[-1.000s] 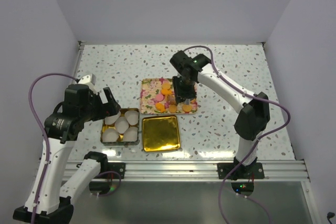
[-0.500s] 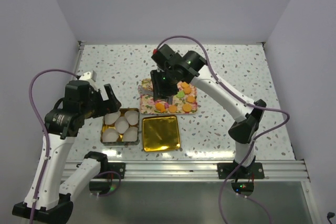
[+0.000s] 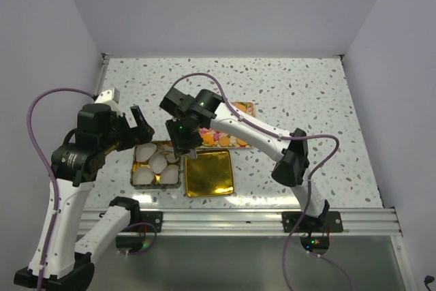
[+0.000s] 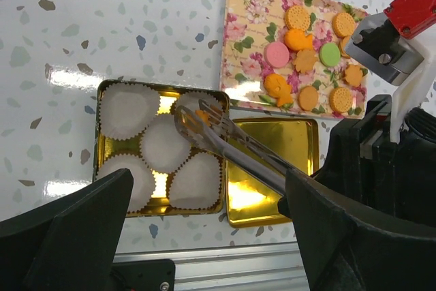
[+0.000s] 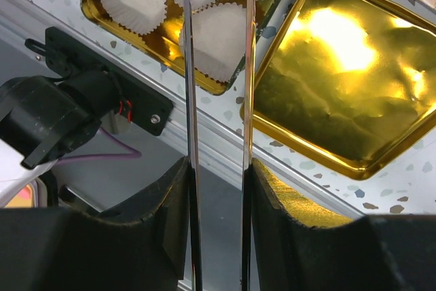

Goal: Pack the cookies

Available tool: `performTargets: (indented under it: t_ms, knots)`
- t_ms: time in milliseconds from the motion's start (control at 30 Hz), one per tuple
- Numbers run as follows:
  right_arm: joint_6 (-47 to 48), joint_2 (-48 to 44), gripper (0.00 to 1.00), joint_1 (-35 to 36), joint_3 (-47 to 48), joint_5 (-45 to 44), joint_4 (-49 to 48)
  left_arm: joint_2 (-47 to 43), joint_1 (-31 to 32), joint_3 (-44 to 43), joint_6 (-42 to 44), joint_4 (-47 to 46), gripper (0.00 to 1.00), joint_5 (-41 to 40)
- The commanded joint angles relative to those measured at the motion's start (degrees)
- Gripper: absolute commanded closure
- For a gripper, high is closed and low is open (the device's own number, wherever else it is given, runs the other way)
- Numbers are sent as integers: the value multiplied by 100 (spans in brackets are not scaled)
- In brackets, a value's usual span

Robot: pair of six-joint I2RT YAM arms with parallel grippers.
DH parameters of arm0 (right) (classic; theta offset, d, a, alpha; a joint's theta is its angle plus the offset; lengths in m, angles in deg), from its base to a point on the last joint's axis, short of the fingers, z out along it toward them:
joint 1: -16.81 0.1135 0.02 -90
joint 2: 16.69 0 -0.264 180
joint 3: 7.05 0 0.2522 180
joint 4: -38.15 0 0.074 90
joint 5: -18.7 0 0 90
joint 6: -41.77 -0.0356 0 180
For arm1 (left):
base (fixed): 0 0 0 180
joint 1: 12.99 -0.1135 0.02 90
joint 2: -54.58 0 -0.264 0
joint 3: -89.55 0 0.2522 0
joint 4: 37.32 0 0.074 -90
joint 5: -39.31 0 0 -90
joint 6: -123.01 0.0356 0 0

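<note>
From above, we see the left gripper (image 3: 131, 125) hanging over the left side of the table (image 3: 306, 93), just beside the gold tin (image 3: 156, 185) of white paper cups (image 3: 158, 163). Its jaws are spread with nothing in them. The right arm reaches across to the left, and the right gripper (image 3: 178, 142) sits over the tin's right edge. Behind it the floral tray (image 3: 242, 108) carries the cookies (image 3: 216, 140), partly hidden by the arm. A shallow gold lid (image 3: 209, 173) lies just right of the tin (touching or a hair apart, we cannot tell).

In the left wrist view, metal tongs (image 4: 235, 144) slant down from the right gripper and pinch one orange cookie (image 4: 202, 115) above the tin's upper right cup. The other cookies lie loose on the tray: mostly orange, one pink, one green. The left fingers (image 4: 68, 236) stand wide apart at the lower corners.

In the right wrist view, we find the right fingers (image 5: 157, 230) clamped on the two tong blades, which run up towards the cups. Their tips are cut off at the top edge.
</note>
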Motion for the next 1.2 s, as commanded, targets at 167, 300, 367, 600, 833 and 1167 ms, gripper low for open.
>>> performTargets:
  t_ms: [167,300,367,600,833,1167]
  knots:
    - [-46,-62,58,3,285,-259,97,-71,93,-290,146,-14,0,-221]
    - [-20,-115,53,12,179,-285,97,-54,128,-316,155,-41,0,-248]
    - [-20,-123,49,12,144,-303,97,-28,137,-325,155,-49,0,-248]
    - [-73,-229,48,21,223,-444,176,-28,163,-343,164,-50,0,-248]
    - [-46,-440,48,-49,635,-698,413,-54,181,-387,173,-32,0,-309]
    - [322,-1108,49,-805,-75,-1129,728,-89,181,-334,155,-14,0,-283]
